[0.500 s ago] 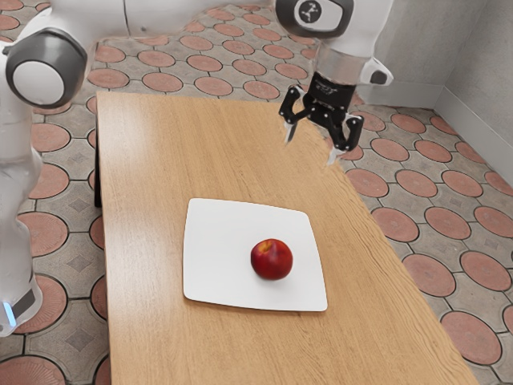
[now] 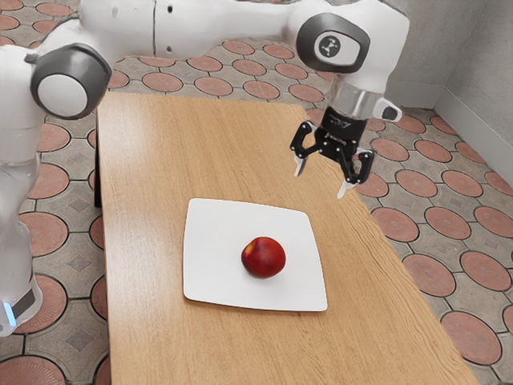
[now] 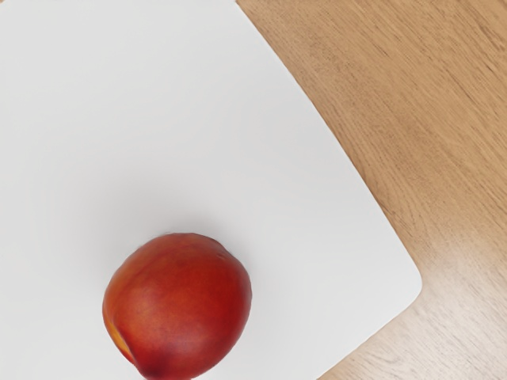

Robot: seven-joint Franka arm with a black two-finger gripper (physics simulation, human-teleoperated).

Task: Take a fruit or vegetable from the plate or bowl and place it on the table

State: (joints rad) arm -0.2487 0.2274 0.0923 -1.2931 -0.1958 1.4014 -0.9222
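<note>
Over the table's edge at the exterior view's right, my gripper (image 2: 322, 180) hangs in the air with its two fingers spread and nothing between them. It appears above and beyond the plate's upper right corner. A round red fruit (image 2: 264, 257), with a small yellow patch, rests on the square white plate (image 2: 212, 249), a little off the plate's centre. The wrist view has the same red fruit (image 3: 178, 305) on the white plate (image 3: 206, 134), close to one rounded corner. The fingers do not touch the fruit.
The wooden table (image 2: 160, 152) surrounds the plate. Its long edge runs below my hand, with the tiled floor (image 2: 417, 184) beyond and a grey wall (image 2: 473, 88) farther back.
My gripper has come lower and shifted toward the exterior view's right, still open. The fruit has rolled slightly toward that view's left on the plate, its yellow patch turning.
</note>
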